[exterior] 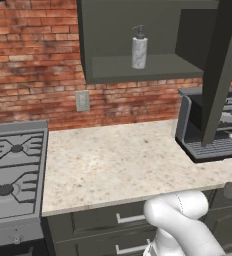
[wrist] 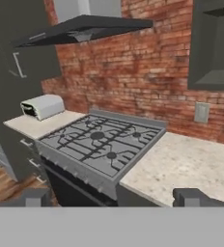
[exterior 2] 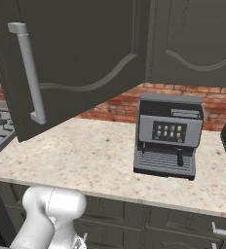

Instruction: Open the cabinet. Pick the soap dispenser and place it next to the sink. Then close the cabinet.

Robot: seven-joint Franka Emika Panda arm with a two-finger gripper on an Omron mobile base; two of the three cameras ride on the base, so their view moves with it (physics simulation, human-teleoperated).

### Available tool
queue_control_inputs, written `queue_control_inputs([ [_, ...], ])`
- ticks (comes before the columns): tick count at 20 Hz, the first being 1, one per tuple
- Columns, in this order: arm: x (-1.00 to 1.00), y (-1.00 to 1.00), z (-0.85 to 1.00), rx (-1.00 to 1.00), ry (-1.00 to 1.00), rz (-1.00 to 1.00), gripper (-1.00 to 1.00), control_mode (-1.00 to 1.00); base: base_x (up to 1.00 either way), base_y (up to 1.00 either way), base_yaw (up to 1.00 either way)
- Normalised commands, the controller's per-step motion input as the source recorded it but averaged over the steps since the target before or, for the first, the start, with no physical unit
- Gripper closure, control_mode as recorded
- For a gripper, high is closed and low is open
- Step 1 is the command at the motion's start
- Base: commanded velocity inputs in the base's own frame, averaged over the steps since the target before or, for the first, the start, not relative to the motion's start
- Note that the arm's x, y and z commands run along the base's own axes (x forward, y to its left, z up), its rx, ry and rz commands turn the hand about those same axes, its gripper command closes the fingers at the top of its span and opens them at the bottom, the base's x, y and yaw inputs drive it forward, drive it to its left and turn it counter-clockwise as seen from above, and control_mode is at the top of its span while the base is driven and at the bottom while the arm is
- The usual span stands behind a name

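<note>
**Claw wide open, gripping nothing, soap dispenser up on the shelf**

Two dark fingertips (wrist: pixel 36 197) of mine are rising at the near edge of the hand view, far apart, so my claw (wrist: pixel 115 198) is standing wide open and holding and touching nothing. Beyond them I am looking over the stove (wrist: pixel 102 144) and the speckled counter (wrist: pixel 186 164), with a white toaster (wrist: pixel 42 106) far left under the range hood (wrist: pixel 85 26).

My white arm (exterior: pixel 188 225) is getting cut off at the near edge of both base views. The swung-out door (exterior 2: pixel 71 63) is hiding the inside of the cabinet (exterior: pixel 138 70) from the right base view.

From the left base view, the soap dispenser (exterior: pixel 139 49) is standing upright on the open cabinet's shelf, high above the counter, left of the coffee machine (exterior 2: pixel 167 136). My claw is pointing left of it, toward the stove, well apart from it.
</note>
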Motion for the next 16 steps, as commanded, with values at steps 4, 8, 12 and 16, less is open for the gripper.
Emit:
queue_control_inputs([
  [4, -0.11, 0.6, 0.08, -0.14, -0.2, -0.02, -1.0, -1.0, 0.0, 0.0, 0.0],
  [8, 0.0, 0.57, 0.0, -0.26, -0.18, -0.03, -1.0, -1.0, 0.0, 0.0, 0.0],
  [12, 0.0, 0.11, 0.0, -0.29, -0.18, -0.1, -1.0, -1.0, 0.0, 0.0, 0.0],
  [16, 0.13, 0.0, 0.0, -0.31, -0.14, -0.15, -1.0, -1.0, 0.0, 0.0, 0.0],
])
